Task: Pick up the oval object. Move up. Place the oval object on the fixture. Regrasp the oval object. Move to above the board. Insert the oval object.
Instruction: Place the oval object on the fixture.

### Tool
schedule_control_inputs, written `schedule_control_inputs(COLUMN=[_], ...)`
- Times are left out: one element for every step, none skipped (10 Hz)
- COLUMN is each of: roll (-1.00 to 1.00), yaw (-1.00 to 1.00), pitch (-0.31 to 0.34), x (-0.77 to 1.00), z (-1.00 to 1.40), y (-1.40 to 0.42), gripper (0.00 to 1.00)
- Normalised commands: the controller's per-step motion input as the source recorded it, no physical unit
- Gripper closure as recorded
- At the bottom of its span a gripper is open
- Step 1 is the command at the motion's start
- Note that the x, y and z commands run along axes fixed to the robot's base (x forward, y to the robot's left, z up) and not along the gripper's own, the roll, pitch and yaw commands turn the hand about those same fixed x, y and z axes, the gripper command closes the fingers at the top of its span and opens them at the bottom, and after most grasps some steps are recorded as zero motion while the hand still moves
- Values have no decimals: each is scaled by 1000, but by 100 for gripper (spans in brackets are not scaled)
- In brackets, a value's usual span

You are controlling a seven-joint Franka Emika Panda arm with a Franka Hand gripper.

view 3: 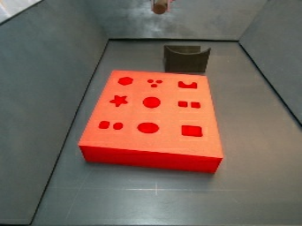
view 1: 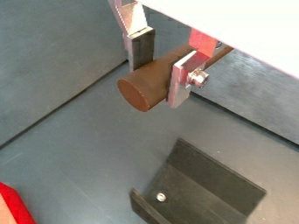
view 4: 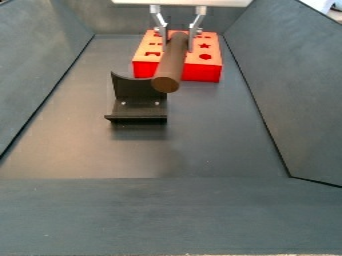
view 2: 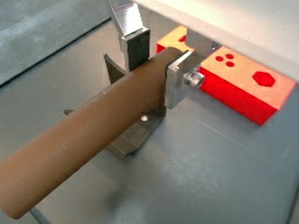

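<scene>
Gripper (view 4: 177, 40) clamped on oval object (view 4: 170, 64), above dark grey floor (view 4: 174, 150); fixture (view 4: 135, 98), board (view 4: 201, 62) below.

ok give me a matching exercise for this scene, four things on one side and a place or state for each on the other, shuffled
Things:
1. oval object
2. fixture
3. board
4. end effector

Places or states:
A. bright red, lying flat on the floor, shaped recesses in its top
B. raised above the floor, fingers closed on a piece
C. dark, standing on the floor with nothing resting in it
D. brown, clamped between the silver fingers, off the floor

Pairs: 1-D, 2-C, 3-A, 4-B
</scene>
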Motion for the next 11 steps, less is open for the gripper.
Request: schedule_control_inputs(roll=[-1000, -1000, -1000, -1000, -1000, -1000, -1000, -1000, -1000, -1000, -846], yaw=[187, 173, 160, 149, 137, 123, 100, 80, 56, 26, -22], pitch=[-84, -68, -43, -21, 6, 34, 67, 92, 117, 143, 153], x=[1000, 1000, 883, 798, 722, 650, 557, 487, 414, 342, 249], z=[294, 239, 110, 54, 35, 15, -4, -8, -13, -16, -18], y=[-450, -317, -171, -93, -39, -1, 21, 32, 37, 42, 45], gripper=[100, 100, 100, 100, 100, 100, 100, 100, 100, 100, 100])
